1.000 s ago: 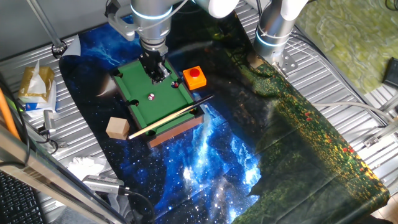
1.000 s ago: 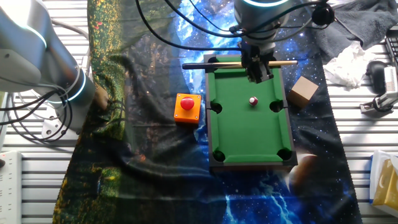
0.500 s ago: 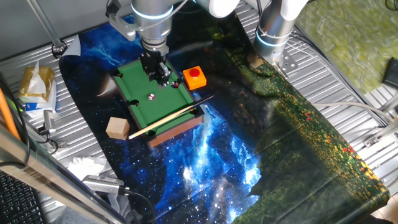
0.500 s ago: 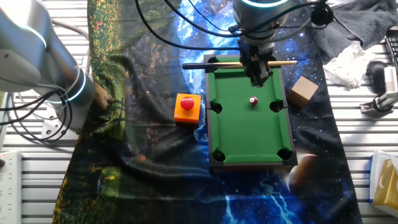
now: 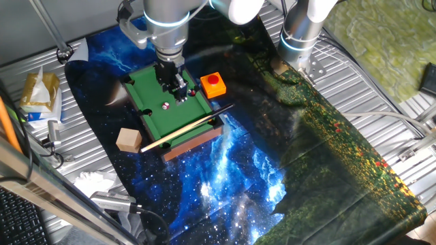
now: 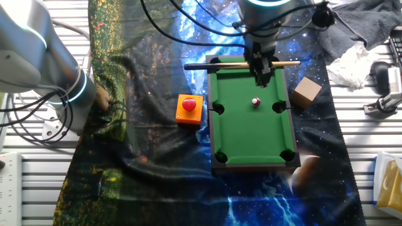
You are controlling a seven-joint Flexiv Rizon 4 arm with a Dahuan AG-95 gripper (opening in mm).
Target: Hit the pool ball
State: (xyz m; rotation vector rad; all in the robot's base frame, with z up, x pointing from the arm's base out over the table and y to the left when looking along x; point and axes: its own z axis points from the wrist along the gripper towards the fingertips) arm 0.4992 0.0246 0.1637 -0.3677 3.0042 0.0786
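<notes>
The pool ball, tiny and whitish with a pink-red spot, lies on the green felt of the small pool table. It also shows in the other fixed view. My gripper hangs just above the felt, a short way behind the ball and apart from it, with its dark fingers close together and holding nothing. In the other fixed view the gripper is above the table between the ball and the cue-side rail. A tiny dark red ball sits by the table's rail near the orange box.
An orange box with a red button stands beside the table, also seen in the other view. A wooden cue lies along one rail. A wooden block sits off the table's corner. A second arm's base stands behind.
My gripper has shifted a little over the felt toward the cue. The ball, cue and box have not moved.
</notes>
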